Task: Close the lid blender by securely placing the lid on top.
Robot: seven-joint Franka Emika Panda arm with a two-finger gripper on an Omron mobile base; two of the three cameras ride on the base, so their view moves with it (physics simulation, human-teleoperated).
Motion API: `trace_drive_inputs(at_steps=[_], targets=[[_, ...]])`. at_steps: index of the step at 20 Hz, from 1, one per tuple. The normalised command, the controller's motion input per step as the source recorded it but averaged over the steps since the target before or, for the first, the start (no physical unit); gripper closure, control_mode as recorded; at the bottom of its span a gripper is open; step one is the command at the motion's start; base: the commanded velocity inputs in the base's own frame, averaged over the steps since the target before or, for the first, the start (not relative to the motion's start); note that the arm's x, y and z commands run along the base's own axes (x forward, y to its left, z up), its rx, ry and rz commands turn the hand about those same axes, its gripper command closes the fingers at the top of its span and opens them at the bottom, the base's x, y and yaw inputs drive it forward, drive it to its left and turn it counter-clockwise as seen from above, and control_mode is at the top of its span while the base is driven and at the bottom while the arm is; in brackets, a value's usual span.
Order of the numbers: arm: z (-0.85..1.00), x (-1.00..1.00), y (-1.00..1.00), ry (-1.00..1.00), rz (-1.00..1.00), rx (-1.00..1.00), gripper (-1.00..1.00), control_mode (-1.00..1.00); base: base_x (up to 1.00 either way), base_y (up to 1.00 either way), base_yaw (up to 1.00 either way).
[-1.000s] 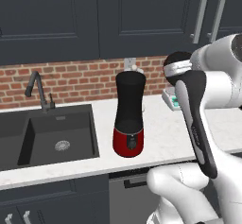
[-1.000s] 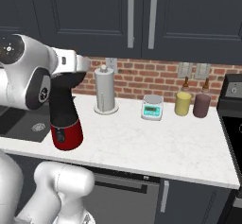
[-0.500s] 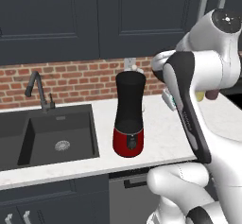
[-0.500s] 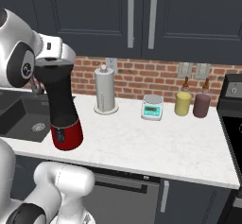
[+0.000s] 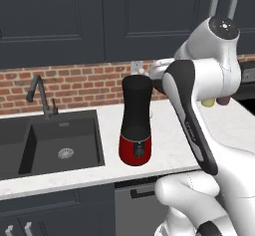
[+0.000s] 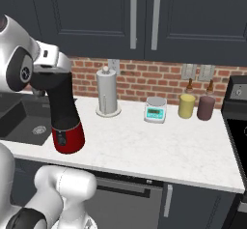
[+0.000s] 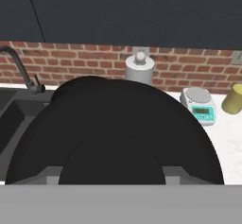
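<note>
Hovering just over the top of the blender, the tool sits at the jar's upper right edge in the left base view; whether its fingers are spread or closed cannot be told. In the hand view a broad round black shape, apparently the lid, lies right under the camera. The blender stands on the white counter, just right of the sink. Behind the blender stands a paper towel roll, and further right a small scale, a yellow jar and a maroon jar.
</note>
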Motion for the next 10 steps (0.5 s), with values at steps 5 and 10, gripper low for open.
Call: trace_drive_inputs(at_steps=[5,10], targets=[[-0.22,0.24,0.21,0.0,0.0,0.01,1.0,-1.0,0.0,0.0,0.0],[-0.16,0.24,0.3,0.04,0.0,0.0,1.0,-1.0,0.0,0.0,0.0]])
